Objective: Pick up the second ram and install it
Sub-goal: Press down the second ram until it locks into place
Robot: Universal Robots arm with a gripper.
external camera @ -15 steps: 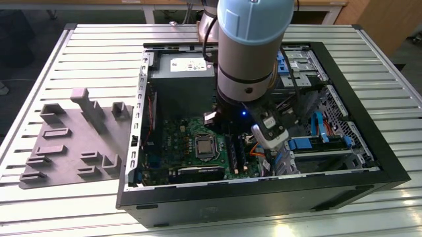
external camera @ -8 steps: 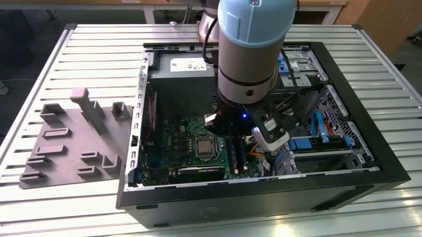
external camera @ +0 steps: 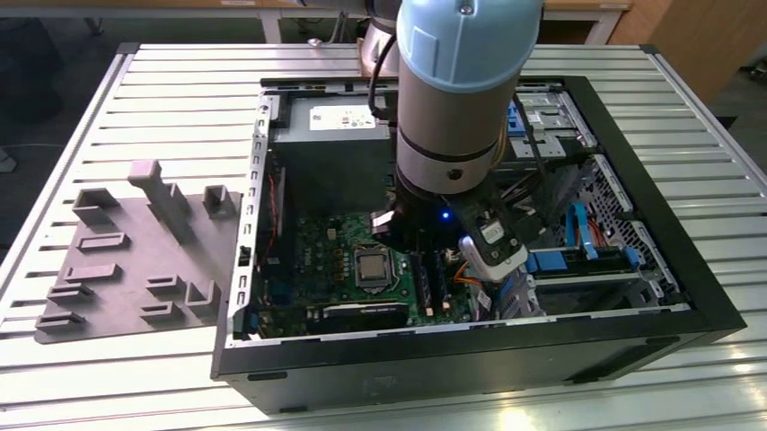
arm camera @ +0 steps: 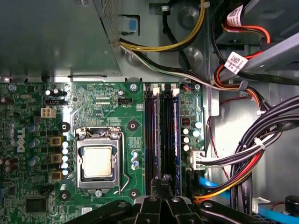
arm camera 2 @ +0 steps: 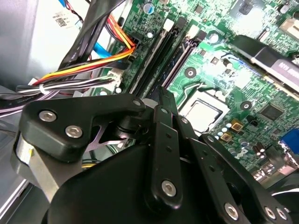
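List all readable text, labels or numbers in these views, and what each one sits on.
Only the DELL logo can be quoted with confidence.
motherboard: white DELL logo near its edge in the first wrist view; the other white silkscreen lettering is too small to read reliably.
cable tags: white with dark print, not legible.
power supply label: pale sticker in the exterior view, print cannot be made out.

My own arm (external camera: pixel 462 108) hides part of the motherboard (external camera: pixel 348 260) in the exterior view; my gripper (arm camera: pixel 164 184) fingertips are cut off in the first wrist view.
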